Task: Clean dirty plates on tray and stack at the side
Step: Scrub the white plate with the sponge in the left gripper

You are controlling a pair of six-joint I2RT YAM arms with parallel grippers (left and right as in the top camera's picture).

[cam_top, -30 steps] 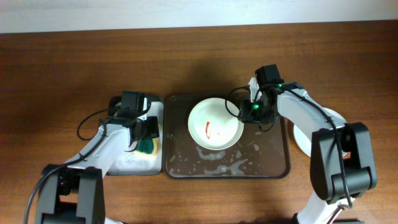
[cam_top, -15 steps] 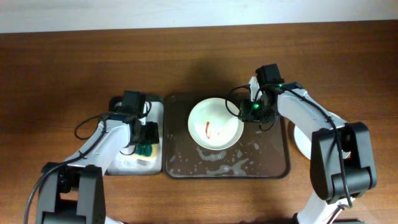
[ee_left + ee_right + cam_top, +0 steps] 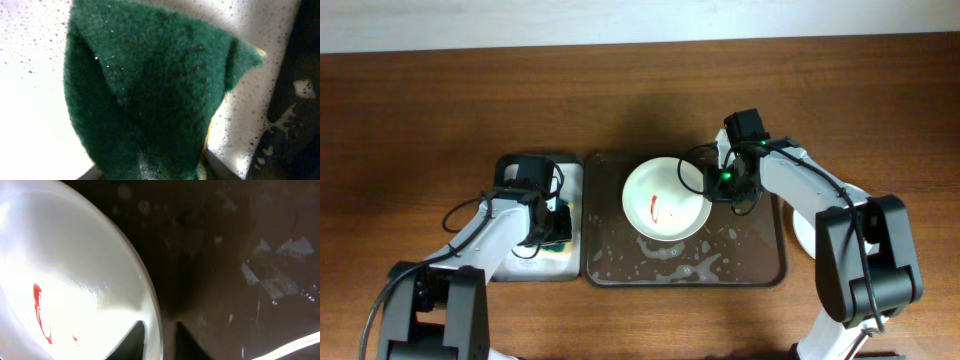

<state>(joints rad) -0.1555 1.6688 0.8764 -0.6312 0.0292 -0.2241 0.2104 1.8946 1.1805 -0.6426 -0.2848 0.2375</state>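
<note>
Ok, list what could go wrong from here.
1. The right tool only straddles the thin rim of the white plate. On the sudsy brown tray, the plate may slide or slip free once scrubbing starts.
2. The green sponge sits folded in the left tool, so it might wipe with poor contact and miss the red smear.

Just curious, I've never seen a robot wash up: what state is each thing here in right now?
Tray: wet, sudsy.
Plate: red-smeared, on tray.
Second plate: beside tray, partly hidden.
Small tray: wet.
Sponge: wet, bunched, over small tray.
Left end effector: at sponge, closing on it.
Right end effector: astride plate rim, clamp unclear.
</note>
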